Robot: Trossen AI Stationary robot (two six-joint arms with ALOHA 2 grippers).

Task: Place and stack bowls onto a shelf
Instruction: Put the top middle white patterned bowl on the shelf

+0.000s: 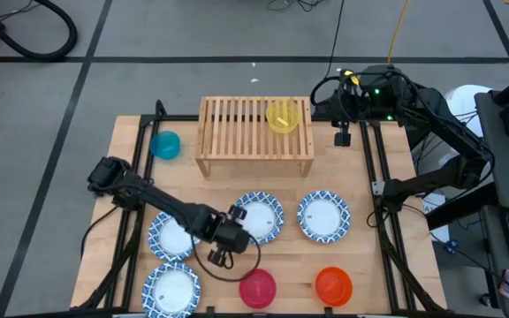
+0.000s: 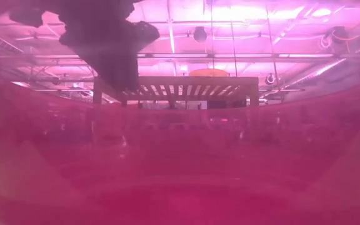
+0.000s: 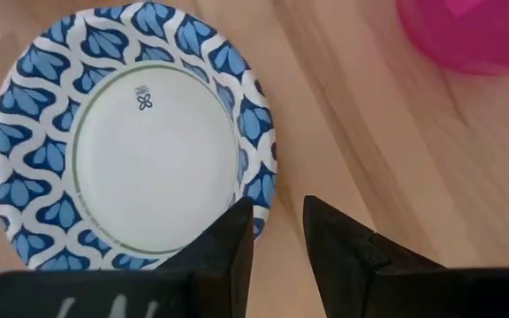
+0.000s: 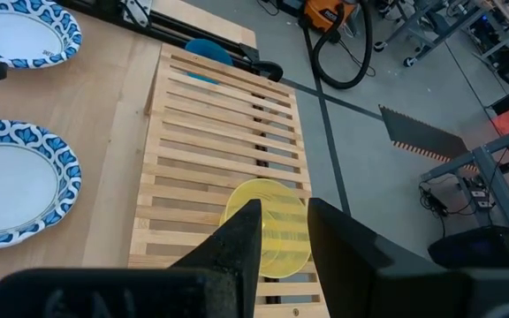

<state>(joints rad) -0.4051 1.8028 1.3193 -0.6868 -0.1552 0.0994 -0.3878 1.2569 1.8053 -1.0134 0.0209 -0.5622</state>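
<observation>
The left claw (image 1: 237, 218) is lowered to the near middle of the surface (image 1: 378, 291), at the rim of a blue-rimmed dish (image 3: 131, 137); its fingers are standing slightly parted, gripping nothing. The right claw (image 4: 281, 221) is waiting above the shelf (image 1: 254, 134), fingers likewise parted and empty, to the right of the yellow bowl (image 1: 283, 117) sitting on the slats. Four patterned dishes are lying in the near half; the teal bowl (image 1: 165, 145) is resting left of the shelf; the red bowl (image 1: 257, 288) and orange bowl (image 1: 333, 284) are sitting at the near edge. Judgement: the dishes look light, thin and shallow, probably slippery; a pinch on the raised rim is advisable, as the flat centre offers no hold.
</observation>
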